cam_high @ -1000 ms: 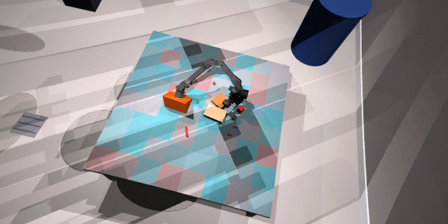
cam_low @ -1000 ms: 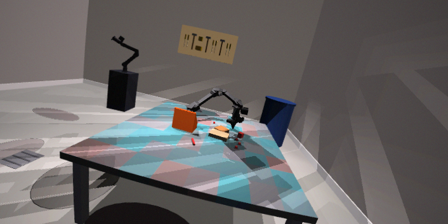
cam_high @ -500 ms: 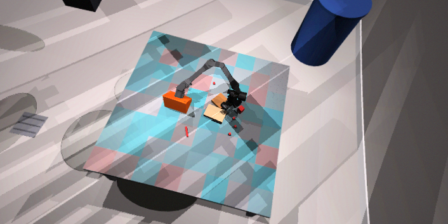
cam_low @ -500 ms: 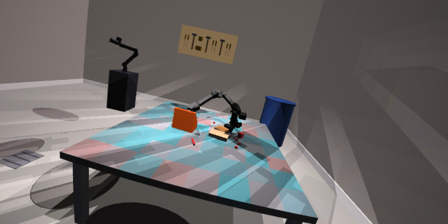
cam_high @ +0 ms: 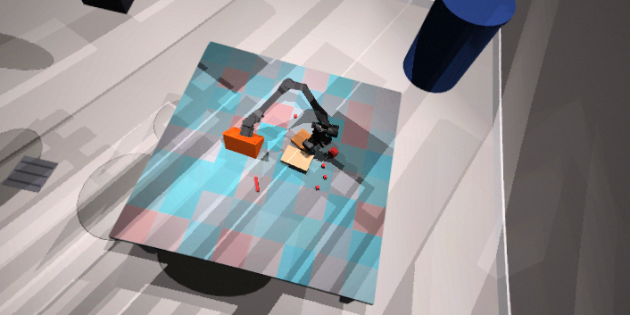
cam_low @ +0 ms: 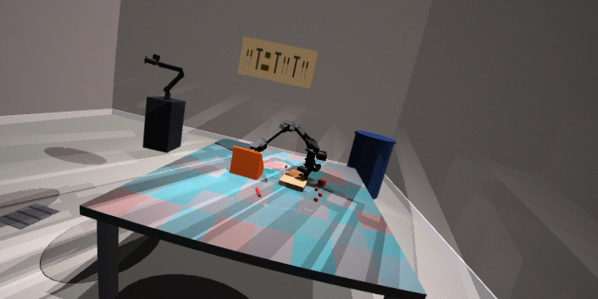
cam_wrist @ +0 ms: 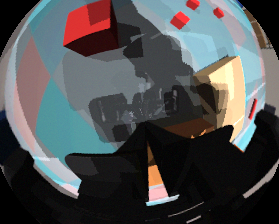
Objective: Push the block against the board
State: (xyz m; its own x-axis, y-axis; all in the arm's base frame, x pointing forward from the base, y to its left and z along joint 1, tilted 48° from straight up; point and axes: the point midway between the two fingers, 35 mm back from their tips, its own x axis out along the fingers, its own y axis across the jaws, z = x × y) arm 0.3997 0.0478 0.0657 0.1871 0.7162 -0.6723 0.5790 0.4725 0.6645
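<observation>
The square block is orange-brown and lies flat, turned at an angle to the board. The pale tan board lies flat, close in front of the block in the top and exterior views. Whether their near parts touch cannot be told. My gripper is shut and holds nothing. It is low, beside the block on the side towards the large red cube. The arm and fingers hide part of the block.
A large red cube stands beyond the gripper. Small red cubes lie past the board's end, and one behind the block. A red bar and an orange base box are left.
</observation>
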